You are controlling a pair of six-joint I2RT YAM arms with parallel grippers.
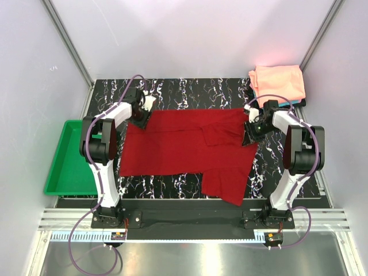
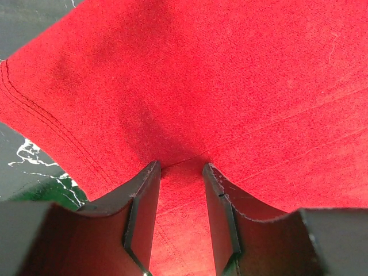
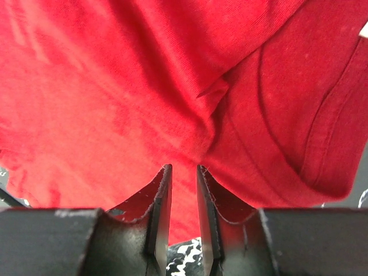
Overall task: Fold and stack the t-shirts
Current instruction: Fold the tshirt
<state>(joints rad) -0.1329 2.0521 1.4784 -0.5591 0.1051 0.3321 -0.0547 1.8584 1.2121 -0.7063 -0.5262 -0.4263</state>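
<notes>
Tray (image 1: 69, 167) L, pink tee (image 1: 279, 83) R; left end effector (image 1: 140, 122) grips red tee, right end effector (image 1: 251, 135) part open over it.

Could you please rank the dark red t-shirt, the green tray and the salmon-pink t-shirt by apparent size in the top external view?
1. dark red t-shirt, clearly largest.
2. green tray, partly hidden by the left arm.
3. salmon-pink t-shirt, folded, smallest.

L arm (image 1: 103, 138) & R arm (image 1: 299, 146) both reach fwd, elbows bent, wrists turned inward. L gripper (image 1: 140, 119) & R gripper (image 1: 251, 131) sit low, L jaws pinched on dark red t-shirt (image 1: 184, 146), R jaws part open over it.
</notes>
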